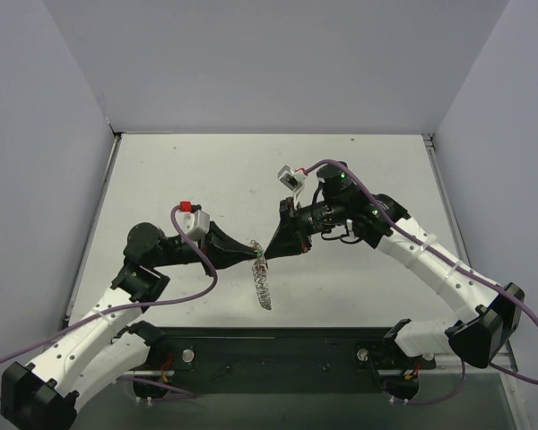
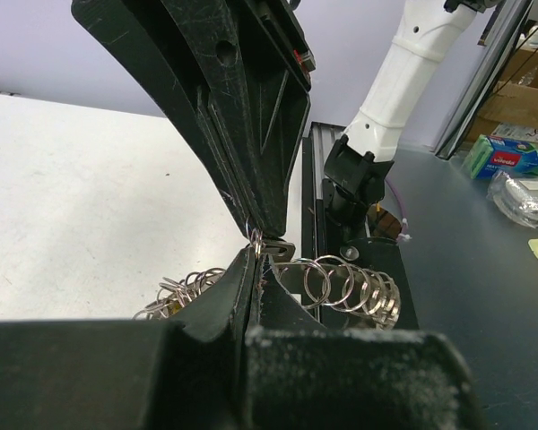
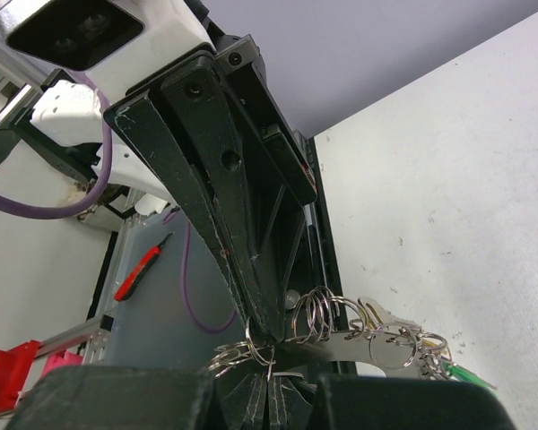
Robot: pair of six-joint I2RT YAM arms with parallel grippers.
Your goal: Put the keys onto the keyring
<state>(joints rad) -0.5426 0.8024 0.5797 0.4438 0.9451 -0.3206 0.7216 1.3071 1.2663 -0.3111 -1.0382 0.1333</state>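
Observation:
The keyring (image 1: 263,279) hangs on edge above the table, between the two gripper tips, as a silver band strung with small wire rings. My left gripper (image 1: 254,253) is shut on its upper rim, a thin ring pinched between the jaw tips (image 2: 254,260). My right gripper (image 1: 267,251) meets it tip to tip from the other side and is shut on the same spot (image 3: 269,374). In the right wrist view the flat band (image 3: 377,345) carries silver keys (image 3: 383,313), and a green head (image 3: 466,374) shows at the far end. Other key heads are hidden.
The black mounting rail (image 1: 278,354) runs along the near table edge under the hanging ring. Off the table lie a red-handled tool (image 3: 143,269), a green and blue packet (image 2: 507,154) and a plastic bag (image 2: 524,193). White walls close the table's sides and back.

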